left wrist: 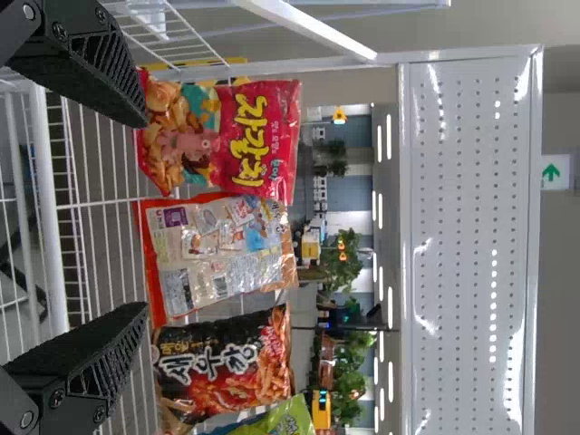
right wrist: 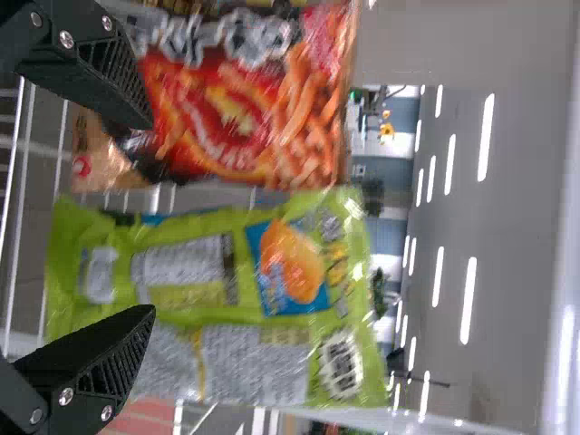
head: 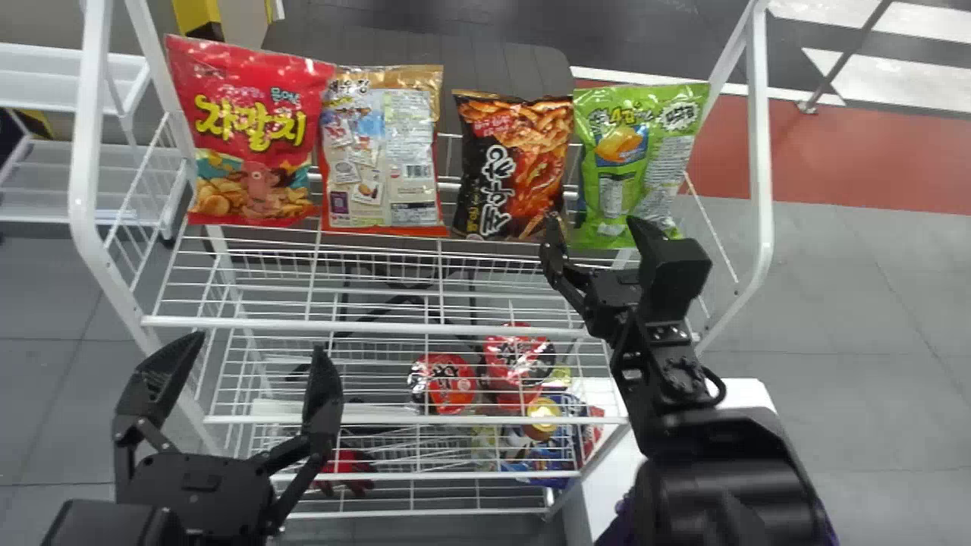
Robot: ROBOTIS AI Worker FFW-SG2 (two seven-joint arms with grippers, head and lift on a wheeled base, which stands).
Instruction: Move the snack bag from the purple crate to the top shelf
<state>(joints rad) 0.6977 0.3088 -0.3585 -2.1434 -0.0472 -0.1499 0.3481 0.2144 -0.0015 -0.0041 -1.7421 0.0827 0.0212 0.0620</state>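
The green bag (head: 636, 152), likely the task's, stands near the right edge of the top shelf (head: 364, 324), presumably for display; right gripper (head: 595, 223) and left gripper (head: 259, 344) both have jaws apart, clamping nothing.

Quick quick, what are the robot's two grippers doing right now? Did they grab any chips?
Left gripper: open, holding nothing.
Right gripper: open too, holding nothing, near the green snack bag.

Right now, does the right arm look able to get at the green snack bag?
Likely yes: the open right gripper hangs near the green bag, nothing visibly between, though it also faces the black bag.
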